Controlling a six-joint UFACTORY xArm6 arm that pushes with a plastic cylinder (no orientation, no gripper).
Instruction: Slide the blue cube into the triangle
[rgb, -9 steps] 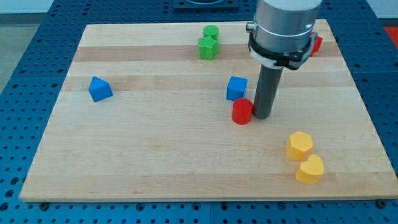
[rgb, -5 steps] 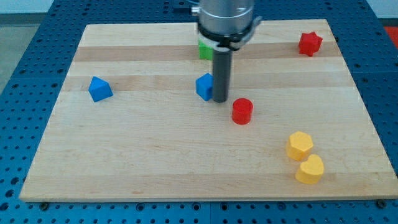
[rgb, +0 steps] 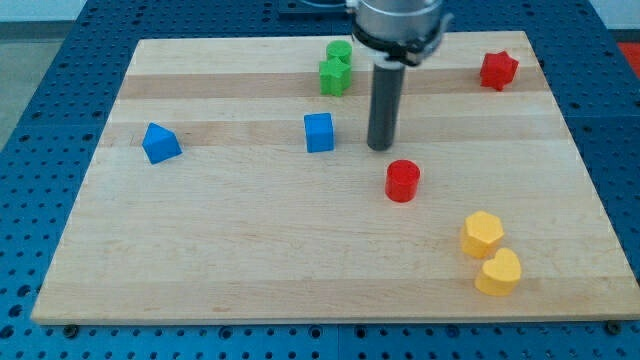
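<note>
Your tip (rgb: 380, 148) stood clear of the blue cube (rgb: 319, 132), on its right; the blue triangle (rgb: 160, 143) lay far left. No jaws here, nothing held.

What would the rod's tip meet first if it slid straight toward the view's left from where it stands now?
Probably the blue cube: my tip stands apart to its right at nearly the same level. Beyond it lies the blue triangle. Depth is uncertain, so it might only clip the cube.
</note>
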